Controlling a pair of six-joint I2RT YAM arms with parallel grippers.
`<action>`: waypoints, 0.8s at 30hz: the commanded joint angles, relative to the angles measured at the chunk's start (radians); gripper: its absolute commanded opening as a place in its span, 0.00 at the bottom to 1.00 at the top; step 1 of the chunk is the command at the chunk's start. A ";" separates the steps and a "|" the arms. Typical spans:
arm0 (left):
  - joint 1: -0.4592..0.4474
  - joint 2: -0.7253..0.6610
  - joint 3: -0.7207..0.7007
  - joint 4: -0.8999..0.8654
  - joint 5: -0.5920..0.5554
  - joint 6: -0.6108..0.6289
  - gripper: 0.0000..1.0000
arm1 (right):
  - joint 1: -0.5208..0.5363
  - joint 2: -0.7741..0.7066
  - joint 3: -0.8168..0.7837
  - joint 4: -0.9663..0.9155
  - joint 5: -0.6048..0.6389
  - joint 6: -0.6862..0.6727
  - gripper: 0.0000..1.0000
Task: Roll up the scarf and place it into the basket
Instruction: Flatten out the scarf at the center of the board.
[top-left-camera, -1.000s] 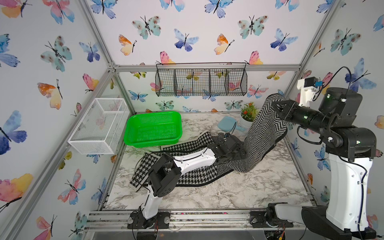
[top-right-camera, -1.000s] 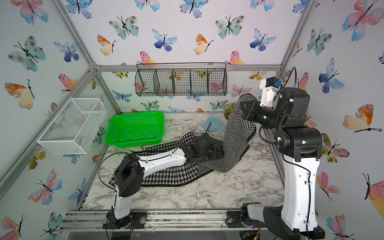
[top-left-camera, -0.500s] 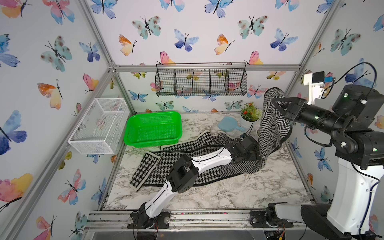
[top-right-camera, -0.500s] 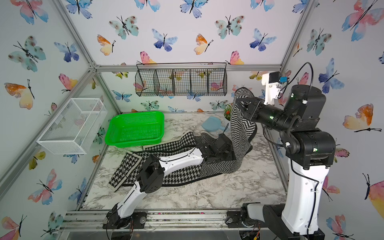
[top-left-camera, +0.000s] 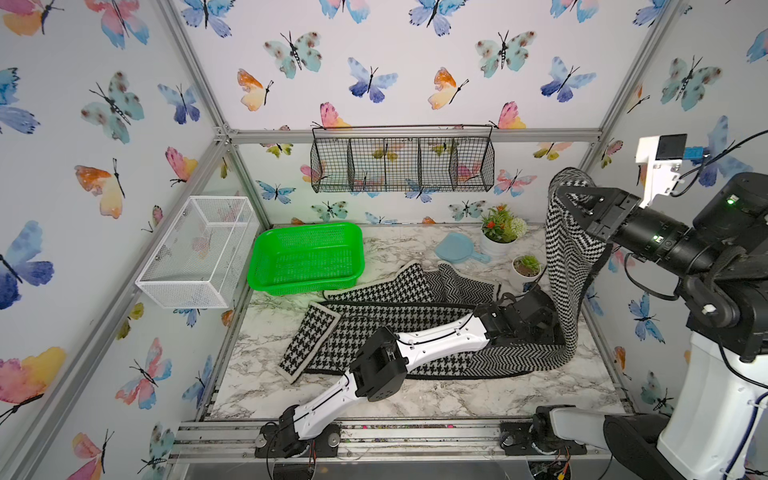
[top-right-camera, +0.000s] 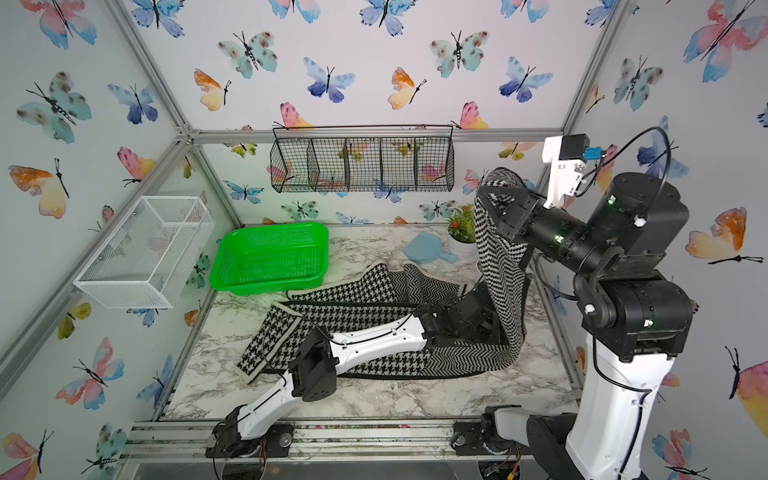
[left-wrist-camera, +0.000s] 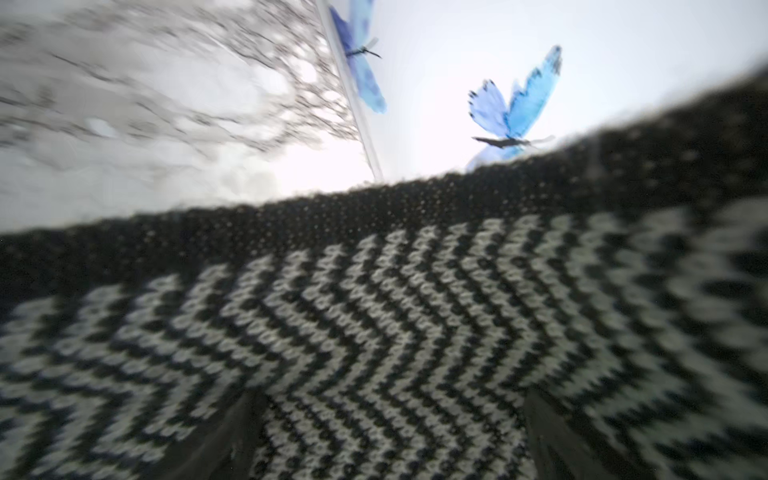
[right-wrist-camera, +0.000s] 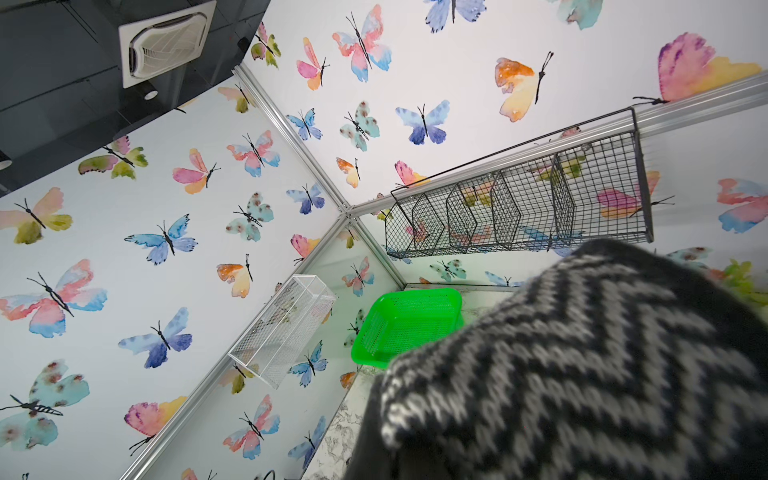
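- In a top view, the right hand (top-left-camera: 579, 201) has drawn back and higher than a second ago, clamped on the scarf (top-left-camera: 411, 282); the left hand (top-left-camera: 534, 307) has reached further right
- In a top view, the scarf lies unrolled on the marbled desk (top-right-camera: 374, 399), just beside the empty basket (top-right-camera: 270, 227)
- Left wrist: fingers (left-wrist-camera: 224, 440) wide apart over chevron knit, gripping nothing
- Right wrist: knit fills the foreground; the hanging length could likely snag the left hand or slip free; butterfly walls (right-wrist-camera: 166, 249) stand close

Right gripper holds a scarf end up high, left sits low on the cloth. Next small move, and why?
Probably close the open left gripper on the scarf near where it rises from the table. The right gripper is shut on the lifted end, the rest lies unrolled, and the basket is empty; a second hold would let rolling start.
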 joint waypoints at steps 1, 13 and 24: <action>-0.017 0.066 0.081 0.052 0.044 -0.031 0.98 | 0.001 -0.003 -0.013 0.069 0.010 -0.007 0.02; 0.031 -0.136 -0.283 0.148 0.015 0.005 0.98 | 0.000 -0.072 -0.251 0.192 -0.043 -0.003 0.02; 0.157 -0.578 -0.686 -0.254 -0.287 0.197 0.98 | 0.002 -0.117 -0.418 0.317 -0.092 0.035 0.02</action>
